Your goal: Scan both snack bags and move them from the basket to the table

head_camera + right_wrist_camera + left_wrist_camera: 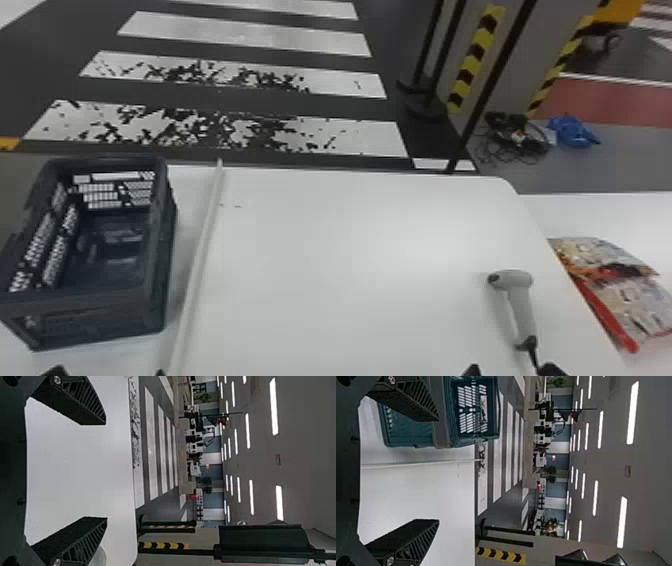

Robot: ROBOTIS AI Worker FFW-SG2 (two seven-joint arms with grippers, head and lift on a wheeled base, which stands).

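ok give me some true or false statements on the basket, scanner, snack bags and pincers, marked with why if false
1. The basket stands left of the scanner. True.
2. The snack bags are inside the basket. False: they lie to the right of the scanner.
3. The left pincer is open. True.
4. The right pincer is gripping the scanner. False: it is open, with nothing between its fingers.
5. The scanner lies on a white table. True.

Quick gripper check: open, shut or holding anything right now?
Black two-fingered left gripper: open, nothing between its fingers.
Black two-fingered right gripper: open, holding nothing either.
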